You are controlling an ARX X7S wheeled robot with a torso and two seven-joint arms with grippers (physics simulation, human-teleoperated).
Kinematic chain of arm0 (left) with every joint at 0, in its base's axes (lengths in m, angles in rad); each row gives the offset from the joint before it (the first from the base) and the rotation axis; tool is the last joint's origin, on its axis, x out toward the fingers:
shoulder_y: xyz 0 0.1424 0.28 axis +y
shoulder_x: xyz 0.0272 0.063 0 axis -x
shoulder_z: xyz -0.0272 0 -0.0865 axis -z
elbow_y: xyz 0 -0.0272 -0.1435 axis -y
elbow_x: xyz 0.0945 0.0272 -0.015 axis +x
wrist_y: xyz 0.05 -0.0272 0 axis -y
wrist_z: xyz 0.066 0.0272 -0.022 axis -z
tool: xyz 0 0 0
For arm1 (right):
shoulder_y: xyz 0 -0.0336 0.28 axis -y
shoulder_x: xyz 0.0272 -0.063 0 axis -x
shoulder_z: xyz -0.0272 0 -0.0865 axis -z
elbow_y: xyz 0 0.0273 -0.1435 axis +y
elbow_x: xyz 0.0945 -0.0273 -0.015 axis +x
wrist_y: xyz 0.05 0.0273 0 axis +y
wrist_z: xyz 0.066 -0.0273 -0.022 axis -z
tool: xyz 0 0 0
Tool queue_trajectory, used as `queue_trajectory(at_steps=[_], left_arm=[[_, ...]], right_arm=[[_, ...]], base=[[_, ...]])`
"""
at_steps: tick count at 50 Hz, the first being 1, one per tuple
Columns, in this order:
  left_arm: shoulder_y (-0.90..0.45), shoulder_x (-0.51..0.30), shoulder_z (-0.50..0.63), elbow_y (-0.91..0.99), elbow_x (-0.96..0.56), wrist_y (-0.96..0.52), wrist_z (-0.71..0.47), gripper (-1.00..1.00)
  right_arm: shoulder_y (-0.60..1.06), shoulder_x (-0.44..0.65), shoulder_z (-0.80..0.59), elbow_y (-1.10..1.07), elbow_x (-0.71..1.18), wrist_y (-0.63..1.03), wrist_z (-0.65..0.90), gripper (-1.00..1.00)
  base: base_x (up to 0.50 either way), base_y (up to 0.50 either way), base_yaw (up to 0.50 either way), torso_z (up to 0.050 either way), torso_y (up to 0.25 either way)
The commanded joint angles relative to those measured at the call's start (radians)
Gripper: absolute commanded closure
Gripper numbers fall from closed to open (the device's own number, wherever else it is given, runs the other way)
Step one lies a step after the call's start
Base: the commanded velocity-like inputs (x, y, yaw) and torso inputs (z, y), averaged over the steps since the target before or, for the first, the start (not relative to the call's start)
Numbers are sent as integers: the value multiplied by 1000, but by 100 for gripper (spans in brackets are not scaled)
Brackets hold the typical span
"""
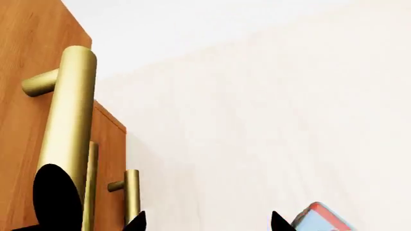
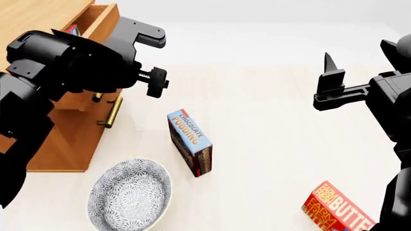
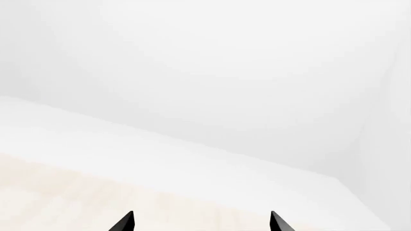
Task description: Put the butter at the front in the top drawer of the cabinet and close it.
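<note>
Top drawer (image 2: 103, 21) of the cabinet (image 2: 61, 139) was pulled open, with a butter (image 2: 72, 30) box just showing inside it, mostly hidden behind the left arm. So the placing step looks done and closing is the step in hand.

Left hand (image 2: 153, 57) sat right in front of the cabinet, at drawer-front height, fingers apart and holding nothing. Its wrist view showed the near brass handle (image 1: 67, 125) close beside the fingertips and the second handle (image 1: 132, 197) further along; I can't tell whether a finger touched the bar.

Right hand (image 2: 334, 82) hung well away from the cabinet, off to the right over the table (image 2: 270, 144), fingers apart and empty; its wrist camera saw only bare table and wall.

Also on the table: chocolate pudding box (image 2: 190, 142) standing just right of the cabinet, patterned bowl (image 2: 128, 195) in front of the cabinet, and the second butter box (image 2: 337, 211) far off at the near right edge.

Next move, my read: get the left hand flat against the drawer front or the bar and push straight back into the cabinet until flush. Push square, or the drawer may skew. Nothing sits in the drawer's path.
</note>
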Motion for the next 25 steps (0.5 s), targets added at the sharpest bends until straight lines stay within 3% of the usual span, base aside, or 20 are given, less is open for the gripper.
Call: queue_trajectory(at_steps=[1, 25], left_arm=[[28, -26, -25, -148, 69, 111, -72, -100], [-6, -129, -72, -303, 63, 139, -146, -100]], right_arm=[[1, 1, 3, -8, 2, 2, 2, -100], [13, 7, -6, -8, 0, 10, 2, -100]], base=[[22, 0, -10, 0, -16], [7, 1, -1, -1, -5]])
